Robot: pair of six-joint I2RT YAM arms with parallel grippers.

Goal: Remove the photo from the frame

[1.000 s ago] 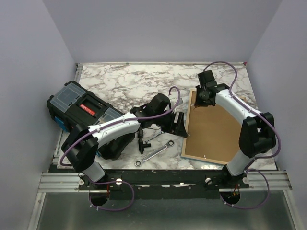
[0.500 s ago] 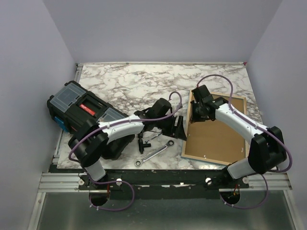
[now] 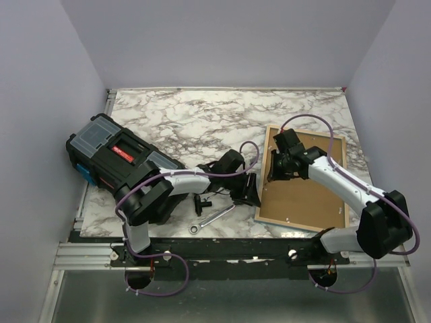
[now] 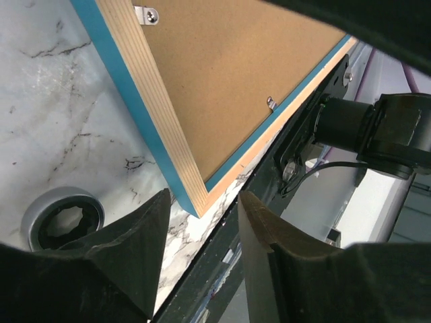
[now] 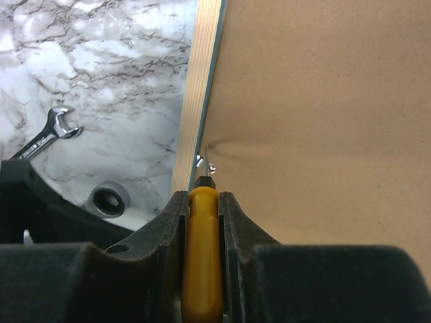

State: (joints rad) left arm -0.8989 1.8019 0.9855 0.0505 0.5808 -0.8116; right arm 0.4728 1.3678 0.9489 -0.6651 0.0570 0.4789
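A large flat rectangular picture frame with a narrow turquoise border lay face down, brown back up, on the right of the white marble table. The right claw was clamped on a yellow-handled screwdriver, whose tip met a small metal clip by the frame's left edge. A second before, this claw had been up at the frame's far left corner. The left claw, its fingers apart, sat low right at the frame's near left corner, having come down from above. A silver spanner lay near it, and a black plastic toolbox stood at the table's left.
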